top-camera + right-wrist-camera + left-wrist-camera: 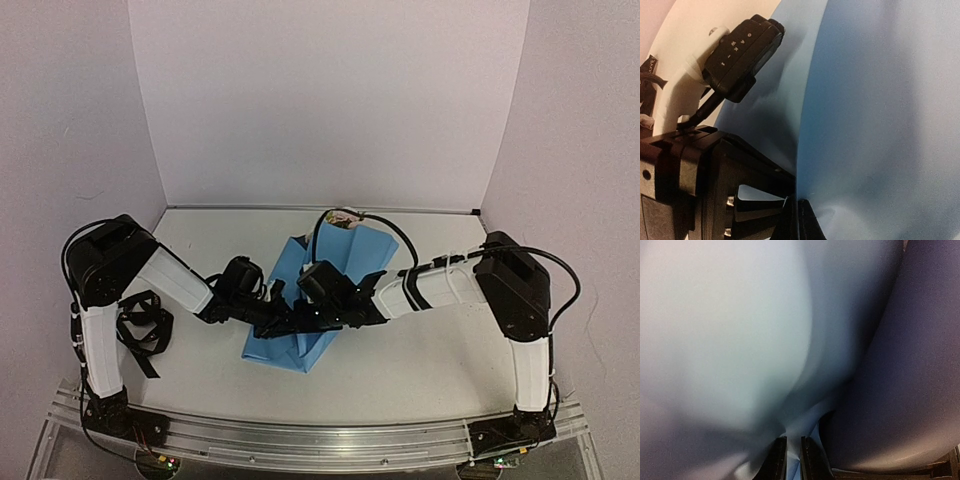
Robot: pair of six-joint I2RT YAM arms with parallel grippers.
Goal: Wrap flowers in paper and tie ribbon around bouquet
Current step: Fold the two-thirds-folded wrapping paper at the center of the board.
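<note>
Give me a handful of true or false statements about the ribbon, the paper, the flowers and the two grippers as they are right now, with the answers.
1. The ribbon lies in a loose heap beside the left arm. True.
2. The ribbon is tied round the paper. False: it lies on the table, apart from the paper.
3. The left gripper and the right gripper meet at the paper's near part. True.
4. The flowers lie bare beside the paper. False: only a bit of them peeks out at the paper's far end.
5. The left gripper stands wide open. False: its jaws are only slightly parted at the paper.
</note>
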